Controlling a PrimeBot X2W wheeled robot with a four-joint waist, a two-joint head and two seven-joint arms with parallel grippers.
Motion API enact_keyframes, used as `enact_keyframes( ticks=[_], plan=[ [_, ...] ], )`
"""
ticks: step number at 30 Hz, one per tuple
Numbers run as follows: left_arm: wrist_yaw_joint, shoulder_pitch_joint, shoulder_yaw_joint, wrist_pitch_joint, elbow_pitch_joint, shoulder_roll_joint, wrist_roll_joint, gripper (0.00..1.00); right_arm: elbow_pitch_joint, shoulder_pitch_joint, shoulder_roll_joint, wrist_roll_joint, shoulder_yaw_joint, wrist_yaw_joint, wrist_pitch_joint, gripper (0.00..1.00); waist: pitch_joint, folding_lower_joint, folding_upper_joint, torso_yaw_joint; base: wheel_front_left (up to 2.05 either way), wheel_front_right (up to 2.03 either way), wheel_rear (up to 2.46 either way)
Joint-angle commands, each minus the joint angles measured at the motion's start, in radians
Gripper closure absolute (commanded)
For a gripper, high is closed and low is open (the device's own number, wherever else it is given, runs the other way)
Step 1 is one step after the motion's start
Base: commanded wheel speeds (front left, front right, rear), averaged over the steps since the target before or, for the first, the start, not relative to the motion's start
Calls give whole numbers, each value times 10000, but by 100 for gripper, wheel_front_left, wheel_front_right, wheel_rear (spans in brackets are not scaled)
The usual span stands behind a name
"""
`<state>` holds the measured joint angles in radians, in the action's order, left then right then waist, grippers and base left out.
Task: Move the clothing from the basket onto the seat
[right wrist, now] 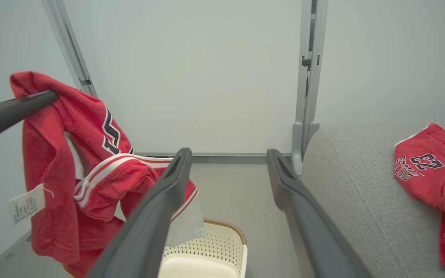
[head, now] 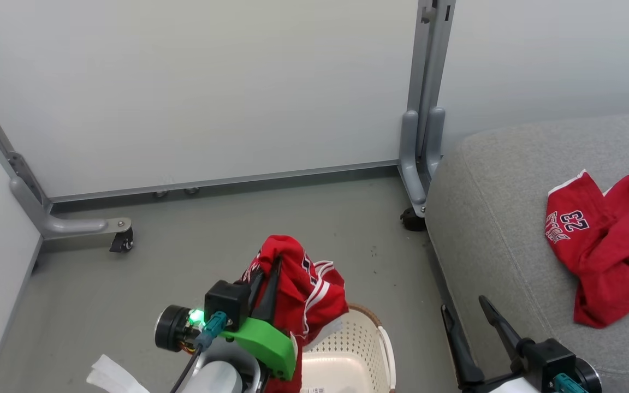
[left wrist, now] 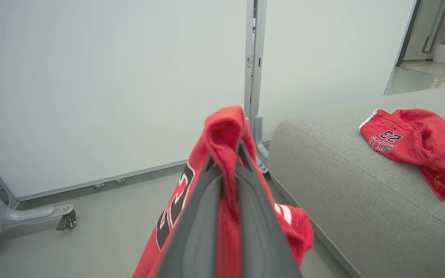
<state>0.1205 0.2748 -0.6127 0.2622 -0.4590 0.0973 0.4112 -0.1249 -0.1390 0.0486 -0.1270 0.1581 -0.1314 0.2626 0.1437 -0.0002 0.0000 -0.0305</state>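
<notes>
one jersey (head: 309,289) over the basket (head: 347,338), pinched in the left hand (head: 268,270)
seat (head: 489,229) lies to its right; right hand (head: 464,304) wide, empty

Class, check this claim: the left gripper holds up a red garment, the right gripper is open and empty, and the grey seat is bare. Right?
The seat is not bare: the head view shows a red 23 garment already lying on it. The rest stands: left gripper shut on the lifted garment, right gripper open and empty.
</notes>
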Motion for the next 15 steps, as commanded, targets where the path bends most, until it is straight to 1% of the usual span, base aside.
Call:
enact_keyframes(
  ticks=[1,9,15],
  plan=[
    [47,-101,-10,-17,208,82,-123,100,-22,-112,34,-45,43,14,34,0,77,2,0,5,0,0,0],
    [220,-166,-187,-413,1317,274,-224,100,-44,-227,34,-58,179,14,34,0,155,2,0,-21,0,0,0],
    [159,-174,-380,-663,2094,290,-197,100,-87,-170,34,176,480,14,34,0,114,2,0,-36,0,0,0]
  ],
)
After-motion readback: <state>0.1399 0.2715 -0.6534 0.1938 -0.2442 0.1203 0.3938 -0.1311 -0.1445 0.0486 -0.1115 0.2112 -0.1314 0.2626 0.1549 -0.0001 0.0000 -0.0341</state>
